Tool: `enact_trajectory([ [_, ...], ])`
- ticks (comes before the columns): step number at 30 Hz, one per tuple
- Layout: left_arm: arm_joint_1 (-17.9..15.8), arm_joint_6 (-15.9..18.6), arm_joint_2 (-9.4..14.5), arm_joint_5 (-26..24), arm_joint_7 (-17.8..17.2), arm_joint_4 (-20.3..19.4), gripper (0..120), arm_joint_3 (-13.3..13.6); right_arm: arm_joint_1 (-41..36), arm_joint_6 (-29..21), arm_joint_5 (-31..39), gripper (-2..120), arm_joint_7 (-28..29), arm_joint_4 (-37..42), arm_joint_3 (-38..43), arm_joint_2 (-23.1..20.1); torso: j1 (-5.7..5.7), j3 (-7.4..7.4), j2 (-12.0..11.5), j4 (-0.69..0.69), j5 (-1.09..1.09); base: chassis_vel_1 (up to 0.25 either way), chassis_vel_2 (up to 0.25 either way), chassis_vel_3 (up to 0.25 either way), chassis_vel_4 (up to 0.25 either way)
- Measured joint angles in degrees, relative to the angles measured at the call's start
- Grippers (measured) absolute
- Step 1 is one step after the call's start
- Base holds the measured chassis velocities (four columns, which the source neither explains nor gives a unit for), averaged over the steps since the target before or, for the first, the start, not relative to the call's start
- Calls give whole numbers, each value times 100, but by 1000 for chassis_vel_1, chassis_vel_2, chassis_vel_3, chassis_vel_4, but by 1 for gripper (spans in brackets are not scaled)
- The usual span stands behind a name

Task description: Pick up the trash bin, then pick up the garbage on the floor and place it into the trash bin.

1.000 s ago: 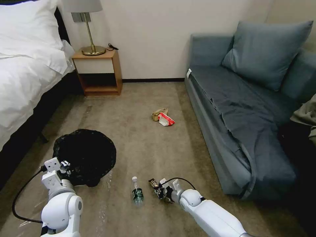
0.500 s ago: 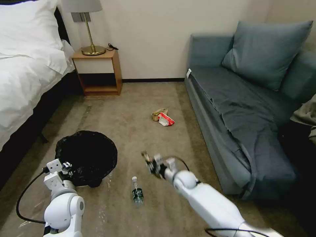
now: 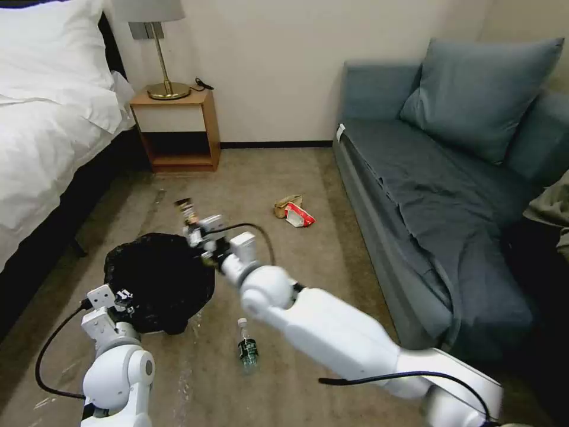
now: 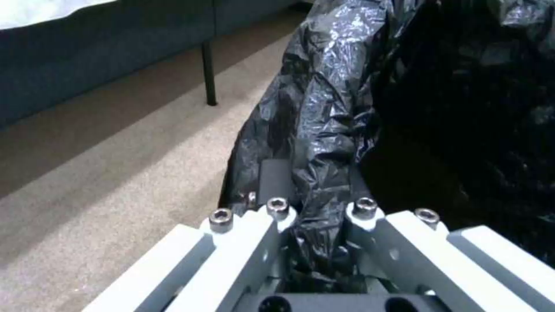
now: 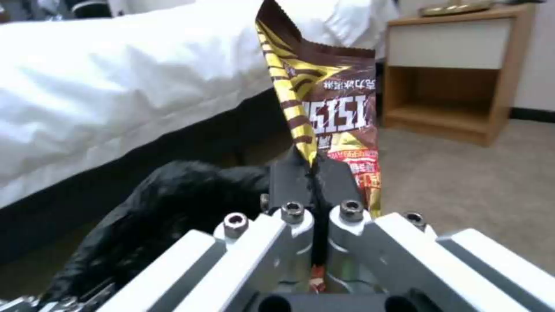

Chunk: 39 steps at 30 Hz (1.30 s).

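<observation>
While the gold-and-brown snack wrapper (image 5: 324, 108) hangs above the far rim of the round bin lined with crinkly black plastic (image 3: 159, 279), you have it pinched flat in the right gripper (image 3: 192, 228), jaws nearly together, so it should drop inside when let go. Your left gripper (image 4: 315, 212) clamps the near rim's bag fold, steadying the bin on the carpet by the bed. Nearby on the carpet lies the clear green-labelled bottle (image 3: 246, 347); the red-and-white packet (image 3: 299, 215) and tan paper (image 3: 287, 204) wait well apart, toward the sofa.
</observation>
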Motion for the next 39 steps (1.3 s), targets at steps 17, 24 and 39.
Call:
enact_trajectory([
  [17, -6, 53, -213, 219, -29, -102, 3, 159, -271, 375, -798, 0, -311, -1036, -211, 664, 0, 0, 0, -2, 1, 0, 0, 0, 0],
  [24, 21, 53, -244, 242, -30, -103, 3, 159, -330, 324, -887, 13, -276, -1041, -310, 673, 0, 0, 0, -2, 1, 0, 0, 0, 0],
  [39, 17, 32, -280, 286, -29, -83, 3, 156, -290, 240, -906, 70, -251, -838, -267, 622, 0, 0, 0, -1, 1, 0, 0, 0, 0],
])
